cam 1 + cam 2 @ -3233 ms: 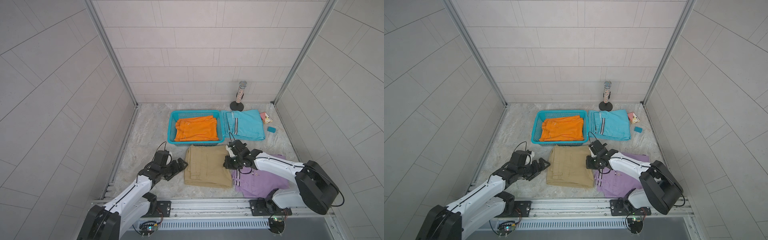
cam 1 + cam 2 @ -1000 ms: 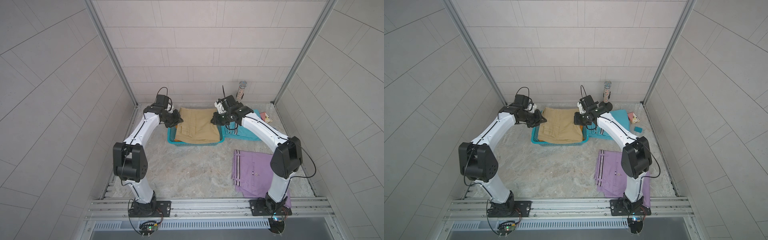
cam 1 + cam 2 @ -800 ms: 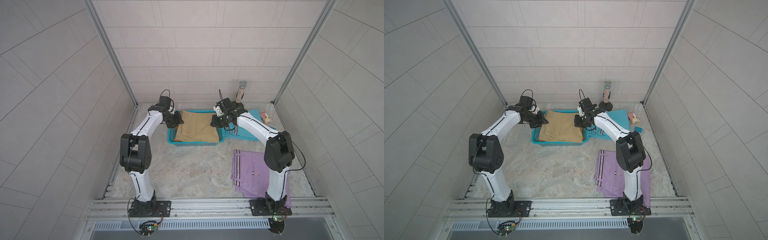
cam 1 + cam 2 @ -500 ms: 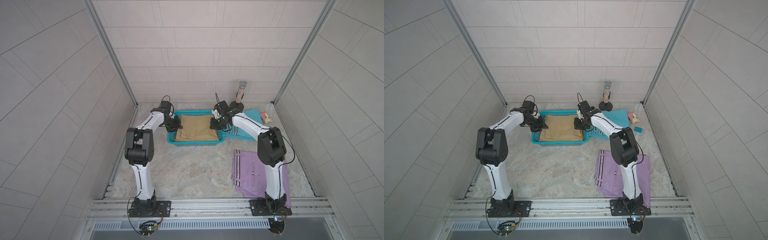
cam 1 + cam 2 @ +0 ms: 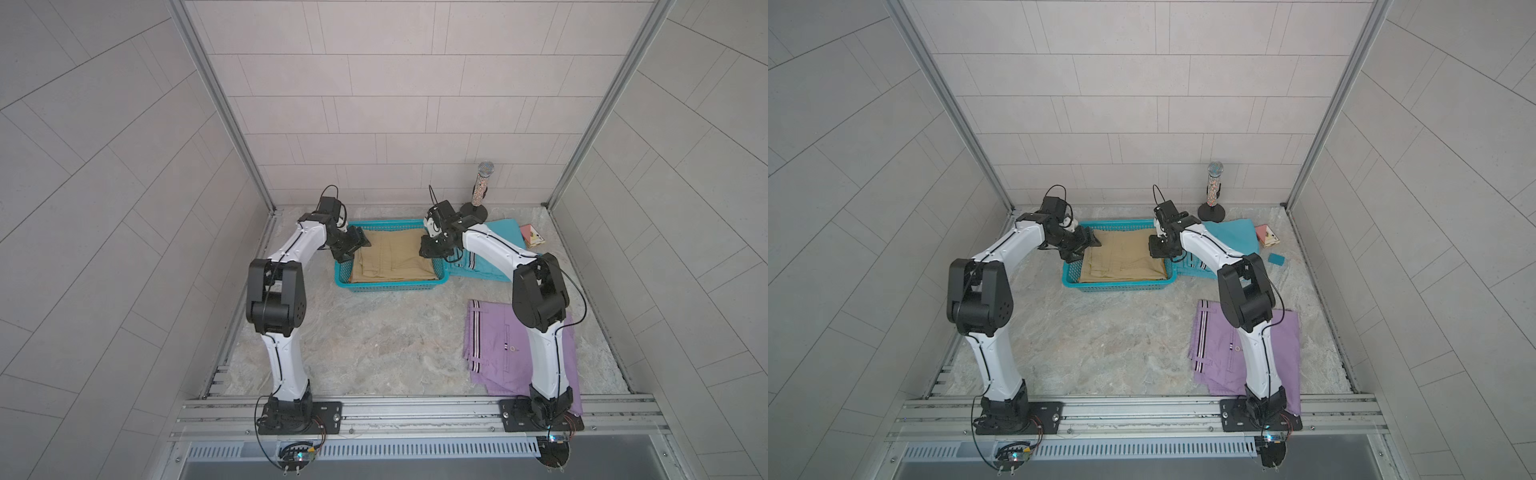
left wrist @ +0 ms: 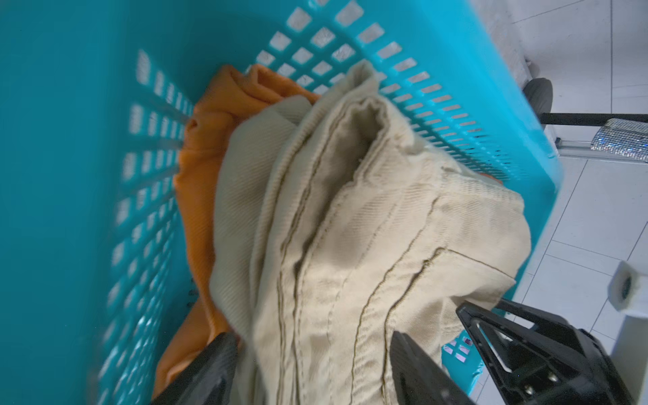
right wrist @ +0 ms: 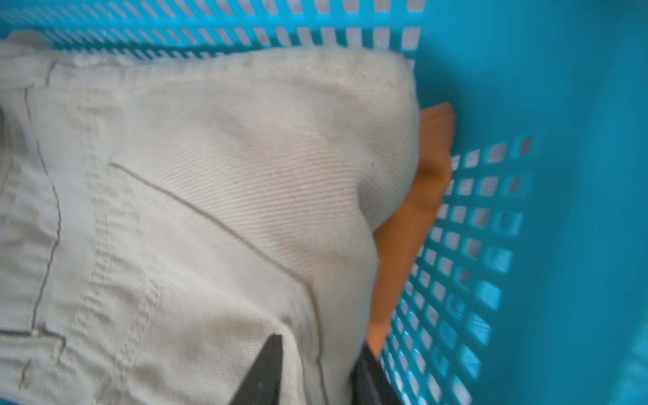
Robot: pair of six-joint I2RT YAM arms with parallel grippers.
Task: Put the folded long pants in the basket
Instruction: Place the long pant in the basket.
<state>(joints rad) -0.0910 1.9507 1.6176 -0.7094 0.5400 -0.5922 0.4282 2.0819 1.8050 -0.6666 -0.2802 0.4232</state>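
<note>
Pants: tan pair [image 5: 395, 259] atop orange pair [image 6: 200, 175] in basket [image 5: 390, 286]; two remain.
My left claw [image 6: 310, 336] spread, right claw [image 7: 319, 343] unclear; turquoise pair [image 5: 1235, 235] at basket's three o'clock, lilac pair [image 5: 494, 353] at four.

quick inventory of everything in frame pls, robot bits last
basket: 1, turquoise, far middle of table
tan pants: 1, tan, in basket, on top
orange pants: 1, orange, in basket under tan pants
turquoise pants: 1, turquoise, striped band, on table beside basket
lilac pants: 1, lilac, striped band, on table by right arm's base
microphone: 1, sparkly, black stand, upright at back wall
block: 1, teal, near turquoise pants
card: 1, pink, far corner
table: 1, grey marbled
left arm, right arm: 2, white-black, at basket's ends
left gripper, right gripper: 2, black, jaws apart around tan pants' edges
</note>
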